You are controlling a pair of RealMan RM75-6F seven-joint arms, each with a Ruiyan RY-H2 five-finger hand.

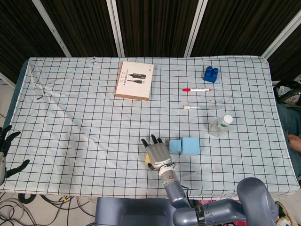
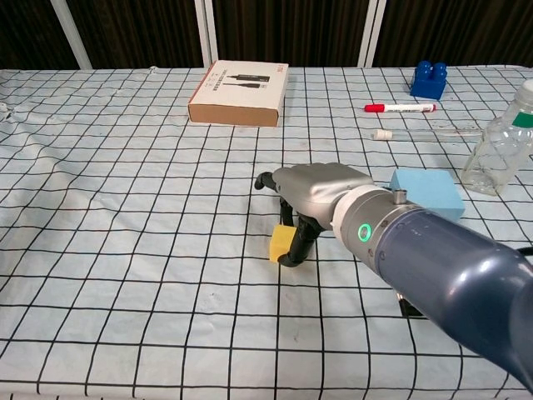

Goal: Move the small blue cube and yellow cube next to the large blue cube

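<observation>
my right robot hand (image 2: pixel 312 190) hangs palm-down just left of the large blue cube (image 1: pixel 191 146), its fingers (image 2: pixel 293 247) curled down and pinching the yellow cube (image 2: pixel 281 242) against the worktop (image 1: pixel 75 117). the small blue cube (image 1: pixel 175 146) touches the large one's left side; the chest view hides it. my left robot hand (image 1: pixel 6 141) sits spread and empty at the frame's far-left edge, partly cut off.

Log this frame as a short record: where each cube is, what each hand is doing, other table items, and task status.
yellow cube: on the tablecloth, under the right hand's fingers
small blue cube: touching the large blue cube
right hand: over the yellow cube, fingers touching it; grip unclear
left hand: at the left table edge, fingers spread, holding nothing
others: box, red marker, bottle, blue brick
status: yellow cube not yet beside the large cube
</observation>
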